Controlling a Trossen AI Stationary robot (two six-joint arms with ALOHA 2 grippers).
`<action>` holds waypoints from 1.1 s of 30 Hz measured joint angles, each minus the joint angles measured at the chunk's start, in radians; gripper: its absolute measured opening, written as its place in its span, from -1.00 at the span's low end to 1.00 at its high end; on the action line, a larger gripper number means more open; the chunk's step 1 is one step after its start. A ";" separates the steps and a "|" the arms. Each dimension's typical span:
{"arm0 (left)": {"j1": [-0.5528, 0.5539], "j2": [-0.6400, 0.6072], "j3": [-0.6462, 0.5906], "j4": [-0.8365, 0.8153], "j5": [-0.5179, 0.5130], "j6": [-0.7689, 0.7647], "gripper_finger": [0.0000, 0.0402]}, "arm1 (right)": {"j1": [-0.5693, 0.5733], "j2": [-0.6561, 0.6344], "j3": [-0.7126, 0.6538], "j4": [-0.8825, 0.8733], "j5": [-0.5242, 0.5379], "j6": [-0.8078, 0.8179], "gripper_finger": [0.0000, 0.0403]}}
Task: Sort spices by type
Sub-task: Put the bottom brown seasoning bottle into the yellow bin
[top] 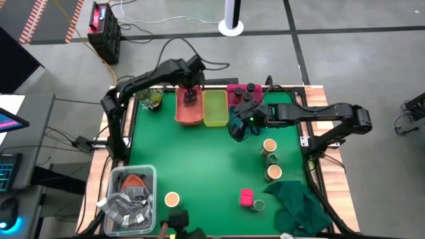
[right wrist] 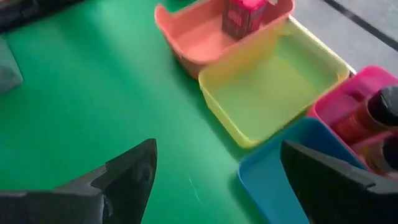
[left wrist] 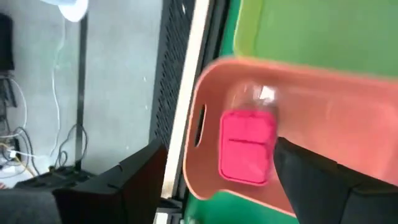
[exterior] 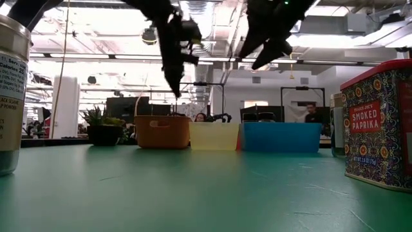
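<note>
My left gripper [top: 190, 98] hangs open over the orange bin [left wrist: 348, 118], its fingers apart above a pink cube box [left wrist: 247, 146] that sits on the bin's floor near the far wall. My right gripper [right wrist: 214, 180] is open and empty above the blue bin [right wrist: 273, 186], next to the yellow-green bin [right wrist: 273, 93]. Dark-capped jars [right wrist: 373, 112] stand in the pink bin [top: 234, 88]. On the green table stand three tan-topped jars [top: 269, 145] [top: 273, 172] [top: 172, 199]. A second pink box [top: 246, 196] and a green-capped jar [top: 258, 206] stand near the front edge.
A small plant [top: 153, 99] stands left of the orange bin. A dark green cloth [top: 295, 202] lies at the near right corner, and a clear tub of packets [top: 129, 196] at the near left. In the low view a paprika tin [exterior: 380, 129] stands close on the right.
</note>
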 joint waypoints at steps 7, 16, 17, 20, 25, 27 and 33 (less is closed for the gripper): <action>-0.205 0.000 0.154 -0.215 0.173 -0.282 0.41 | 0.052 -0.039 0.000 -0.095 -0.003 -0.017 0.81; -0.676 0.002 0.157 -0.291 0.301 -0.728 0.41 | 0.219 -0.160 0.000 -0.221 0.012 0.009 0.81; -0.721 0.002 0.157 -0.289 0.315 -0.781 0.41 | 0.236 -0.172 0.000 -0.223 0.026 0.012 0.81; -0.839 0.005 0.157 -0.288 0.322 -0.951 0.41 | 0.275 -0.195 0.000 -0.215 0.054 0.015 0.81; -0.965 0.007 0.126 -0.258 0.293 -1.210 0.41 | 0.308 -0.200 0.000 -0.199 0.056 0.016 0.81; -1.006 0.007 0.118 -0.252 0.295 -1.261 0.43 | 0.326 -0.192 0.000 -0.198 0.058 0.017 0.81; -1.127 0.007 0.117 -0.256 0.253 -1.254 0.61 | 0.392 -0.170 0.000 -0.195 0.095 0.060 0.81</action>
